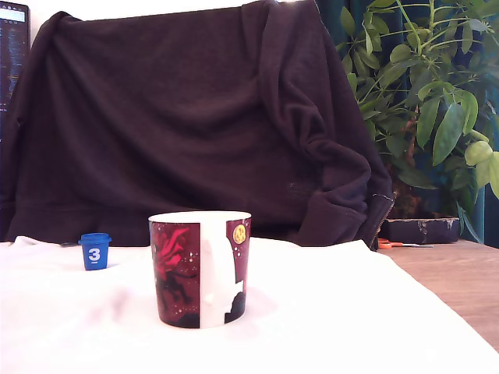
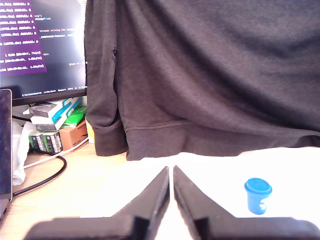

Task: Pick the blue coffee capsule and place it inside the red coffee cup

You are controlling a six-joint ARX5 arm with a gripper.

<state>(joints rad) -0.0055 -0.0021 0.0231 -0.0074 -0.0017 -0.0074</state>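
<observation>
Gripper (image 2: 171,171) empty, fingers nearly together, only thin slit between tips, high over white cloth (image 1: 351,312). Blue capsule (image 1: 95,251) upright on cloth, well apart from gripper; in exterior view, left of and behind red mug (image 1: 199,269). Mug upright, handle toward camera. Dark sweater (image 1: 195,117) hangs behind. Plant (image 1: 437,93) at exterior view's right. Monitor (image 2: 42,47), boxes (image 2: 55,125), cable (image 2: 50,172) near cloth edge.

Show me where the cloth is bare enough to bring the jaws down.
Bare white cloth runs from the red coffee cup to the wooden table edge on the exterior view's right, and in front of the blue coffee capsule. Tightest is the gap between capsule and cup.
</observation>
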